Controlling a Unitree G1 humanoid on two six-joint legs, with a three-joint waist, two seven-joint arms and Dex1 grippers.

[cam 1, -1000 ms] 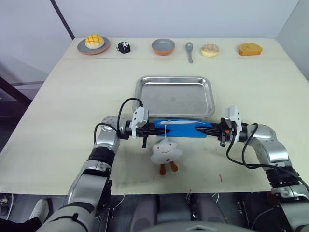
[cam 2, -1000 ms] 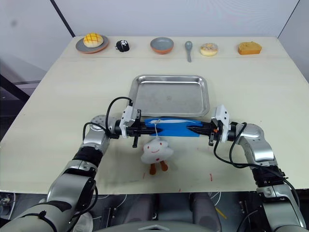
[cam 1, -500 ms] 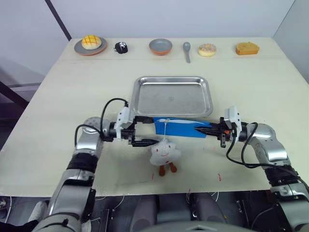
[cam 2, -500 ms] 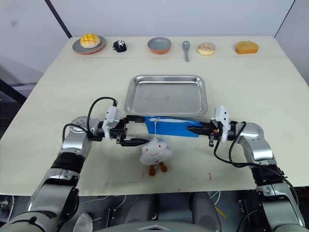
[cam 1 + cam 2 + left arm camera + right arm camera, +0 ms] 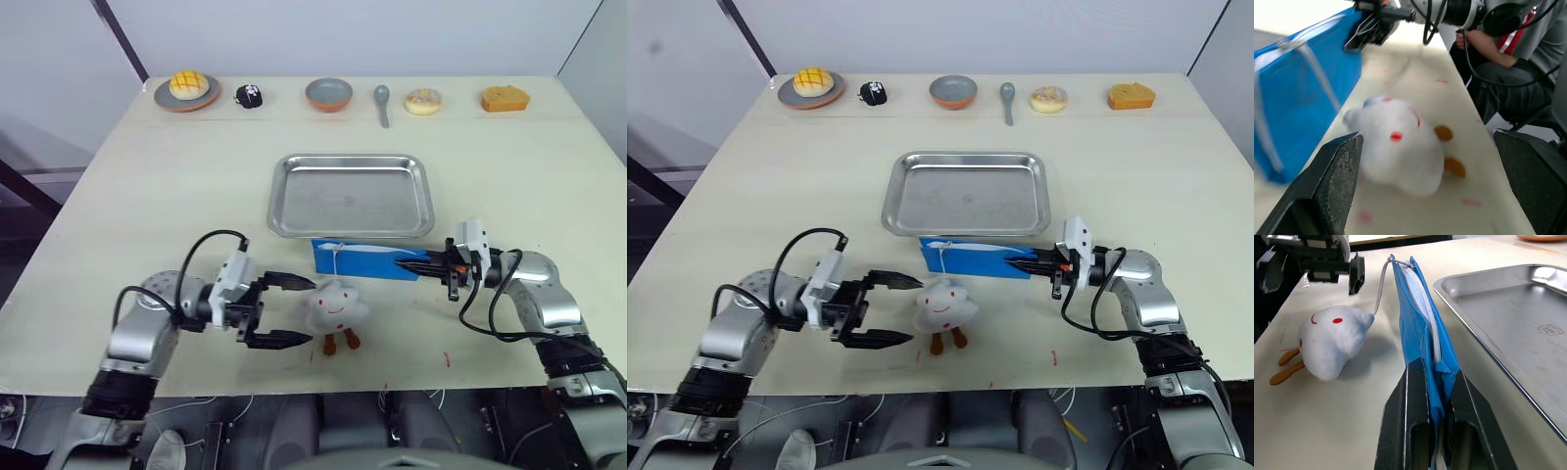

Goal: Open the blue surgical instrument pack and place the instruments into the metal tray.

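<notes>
Broadly, we see the pale table (image 5: pixel 147 176) carrying the metal tray (image 5: pixel 351 195) at its middle, bare inside. Just in front of the tray's near rim lies the blue pack (image 5: pixel 361 260), standing on edge with a white zip along its top, as the right wrist view shows. A white cord runs from the pack's far end down to a small white plush toy (image 5: pixel 336 307) with orange feet, which rests on the table just in front of the pack.

Our right gripper (image 5: pixel 409 263) is clamped tight on the pack's right end; the right wrist view shows both black fingers (image 5: pixel 1413 431) pinching the blue fabric between them. Our left gripper (image 5: pixel 292 310) hangs spread wide just left of the toy, touching nothing; its wrist view shows the toy between the two fingers (image 5: pixel 1327 191) and a seated person's legs beyond the table edge.

Along the far edge sit a bun on a plate (image 5: pixel 190 86), a small black object (image 5: pixel 250 95), a bowl (image 5: pixel 330 94), a spoon (image 5: pixel 383 101), a doughnut (image 5: pixel 423 101) and a piece of cake (image 5: pixel 505 99)
</notes>
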